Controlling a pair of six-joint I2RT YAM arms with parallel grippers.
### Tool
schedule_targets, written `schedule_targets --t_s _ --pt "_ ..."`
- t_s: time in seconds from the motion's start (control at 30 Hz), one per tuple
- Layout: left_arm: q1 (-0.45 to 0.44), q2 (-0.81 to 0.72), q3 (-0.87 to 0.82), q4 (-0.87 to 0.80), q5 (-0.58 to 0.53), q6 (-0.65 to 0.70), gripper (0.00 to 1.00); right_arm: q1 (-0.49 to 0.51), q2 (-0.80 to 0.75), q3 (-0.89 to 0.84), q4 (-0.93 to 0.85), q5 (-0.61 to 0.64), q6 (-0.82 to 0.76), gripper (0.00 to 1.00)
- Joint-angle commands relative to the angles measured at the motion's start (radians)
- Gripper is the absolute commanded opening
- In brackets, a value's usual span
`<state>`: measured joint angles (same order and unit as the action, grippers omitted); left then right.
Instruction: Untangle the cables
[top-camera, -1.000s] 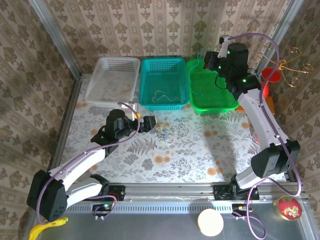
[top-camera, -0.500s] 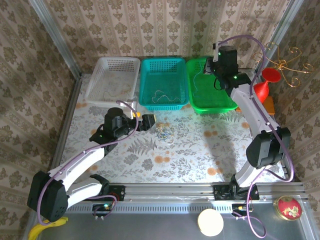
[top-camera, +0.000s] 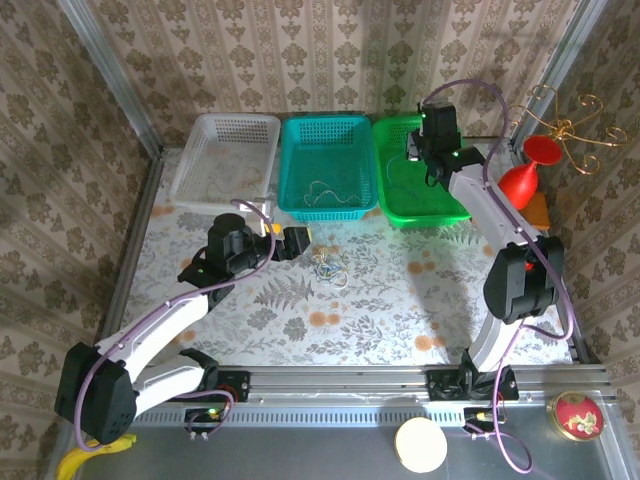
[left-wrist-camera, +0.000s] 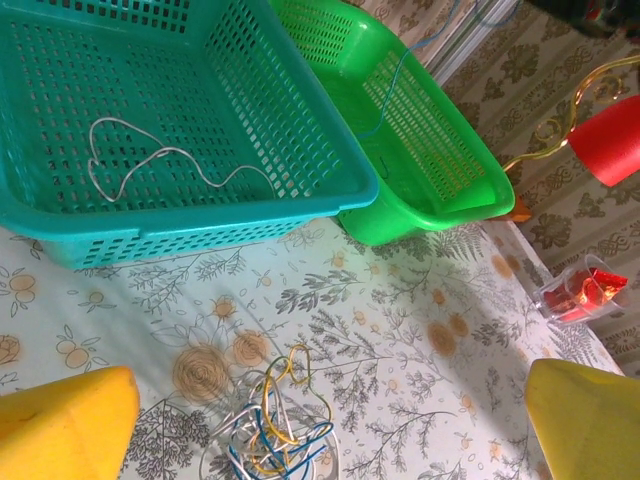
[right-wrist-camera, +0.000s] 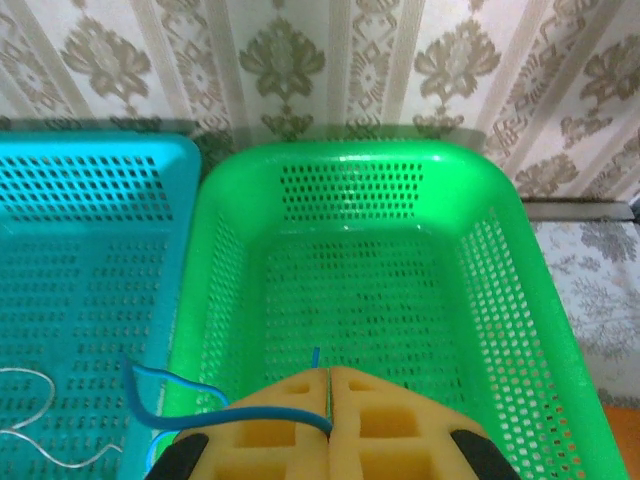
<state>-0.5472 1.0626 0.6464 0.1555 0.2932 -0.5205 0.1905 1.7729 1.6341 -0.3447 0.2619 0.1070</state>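
Note:
A small tangle of white, yellow and blue cables lies on the floral table, just right of my left gripper. In the left wrist view the cables sit between my wide-open yellow fingers, untouched. My right gripper hovers over the green basket. Its yellow pads are shut on a thin blue cable, which loops off to the left and hangs down into the green basket. A white cable lies alone in the teal basket.
A white basket stands left of the teal one, all three in a row against the back wall. A red funnel-shaped piece and a gold wire stand sit at the right edge, beside the right arm.
The right arm has come down with the blue cable, ending over the green basket's left part. The left arm and the tangle have hardly moved.

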Motion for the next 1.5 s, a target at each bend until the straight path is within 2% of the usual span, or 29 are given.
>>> schedule_targets --t_s 0.0,0.1,0.23,0.33,0.6,0.87,1.07,1.23,1.47 --pt "0.007 -0.022 0.036 -0.01 0.024 -0.01 1.0 0.006 0.034 -0.008 -0.043 0.069 -0.012 0.0" --pt "0.007 -0.025 0.036 -0.014 0.024 -0.011 1.0 0.004 0.055 0.005 -0.067 0.086 -0.012 0.03" --pt "0.007 -0.031 0.035 -0.016 0.017 -0.012 1.0 0.004 0.072 0.034 -0.108 0.083 0.0 0.41" --pt "0.008 -0.032 0.039 -0.026 0.011 -0.011 1.0 0.005 0.065 0.046 -0.12 0.058 0.013 0.51" --pt "0.013 -0.025 0.052 -0.072 -0.021 -0.016 1.0 0.018 0.01 0.051 -0.14 -0.038 0.055 0.56" --pt "0.022 -0.042 0.069 -0.182 -0.12 -0.032 1.0 0.113 -0.108 -0.019 -0.136 -0.173 0.136 0.57" --pt "0.036 -0.056 0.066 -0.243 -0.145 -0.036 1.0 0.237 -0.246 -0.193 -0.074 -0.244 0.224 0.57" --pt "0.047 -0.062 0.049 -0.249 -0.139 -0.06 1.0 0.322 -0.357 -0.404 0.013 -0.291 0.325 0.58" --pt "0.065 -0.058 0.025 -0.246 -0.113 -0.079 1.0 0.389 -0.41 -0.673 0.157 -0.348 0.445 0.58"
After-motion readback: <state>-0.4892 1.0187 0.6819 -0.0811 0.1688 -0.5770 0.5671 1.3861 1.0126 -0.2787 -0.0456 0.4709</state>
